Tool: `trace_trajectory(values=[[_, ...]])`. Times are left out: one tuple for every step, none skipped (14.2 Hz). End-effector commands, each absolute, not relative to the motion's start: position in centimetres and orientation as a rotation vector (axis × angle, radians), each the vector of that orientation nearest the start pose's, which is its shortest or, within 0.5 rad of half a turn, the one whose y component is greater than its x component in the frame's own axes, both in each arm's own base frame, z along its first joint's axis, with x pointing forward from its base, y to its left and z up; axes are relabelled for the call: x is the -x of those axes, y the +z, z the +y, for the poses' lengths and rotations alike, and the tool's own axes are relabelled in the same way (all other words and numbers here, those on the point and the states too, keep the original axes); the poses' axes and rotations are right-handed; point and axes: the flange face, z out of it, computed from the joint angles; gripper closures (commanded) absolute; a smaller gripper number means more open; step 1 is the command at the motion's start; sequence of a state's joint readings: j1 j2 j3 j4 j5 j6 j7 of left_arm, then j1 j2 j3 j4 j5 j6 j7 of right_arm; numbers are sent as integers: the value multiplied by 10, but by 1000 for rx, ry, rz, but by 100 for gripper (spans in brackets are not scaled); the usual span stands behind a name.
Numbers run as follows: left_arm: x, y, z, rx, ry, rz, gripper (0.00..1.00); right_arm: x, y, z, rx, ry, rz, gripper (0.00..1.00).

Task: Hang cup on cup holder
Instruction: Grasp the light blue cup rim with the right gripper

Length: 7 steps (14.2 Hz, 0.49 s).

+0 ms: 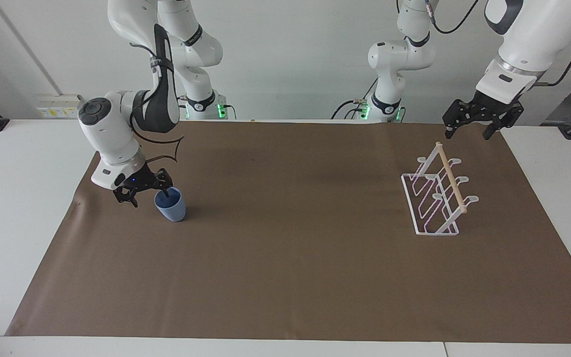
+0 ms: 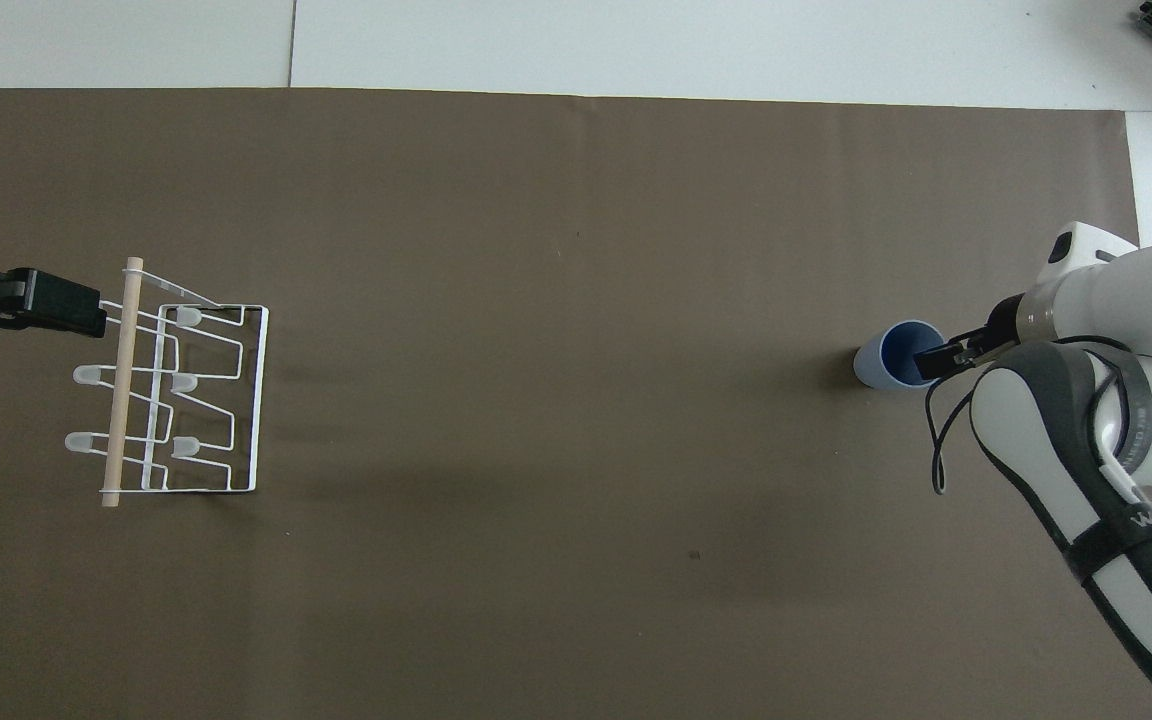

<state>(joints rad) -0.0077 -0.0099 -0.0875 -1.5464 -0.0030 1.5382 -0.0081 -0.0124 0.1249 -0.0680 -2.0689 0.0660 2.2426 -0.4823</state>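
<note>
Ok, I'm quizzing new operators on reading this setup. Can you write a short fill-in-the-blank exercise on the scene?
1. The cup stands ____ on the brown mat.
2. One finger of the right gripper reaches ____ the cup's mouth.
3. The left gripper, jaws open, waits above the end of the table where the ____ stands.

Missing words: upright; inside; cup holder

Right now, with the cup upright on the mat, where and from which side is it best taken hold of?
Probably by its rim wall, from above: the cup stands upright, mouth open, with no handle, so one finger inside and one outside can pinch the wall. The right gripper is open and placed so, at the rim's side toward the right arm's end. The left gripper waits open above the cup holder.
</note>
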Motion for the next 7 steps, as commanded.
trace_trajectory(values=[[-541,640,-50,3119,-4,138,0,-570,375,-46,3033,-121,-564,33],[-541,640,-50,3119,-4,138,0,-570,375,-46,3030,-125,-557,34],[-541,640,-50,3119,-1,143,0,-570,375,-46,3026,-130,-546,34],[-541,640,-48,3119,-4,136,0,-570,374,-46,3026,-135,-543,34],[-541,640,-39,3120,-1,109,0,-570,373,-45,3015,-139,-508,35],[-542,639,-35,3121,-3,102,0,-570,373,-44,3002,-147,-462,35],[-542,639,-35,3121,-3,102,0,-570,373,-44,2993,-153,-441,37]])
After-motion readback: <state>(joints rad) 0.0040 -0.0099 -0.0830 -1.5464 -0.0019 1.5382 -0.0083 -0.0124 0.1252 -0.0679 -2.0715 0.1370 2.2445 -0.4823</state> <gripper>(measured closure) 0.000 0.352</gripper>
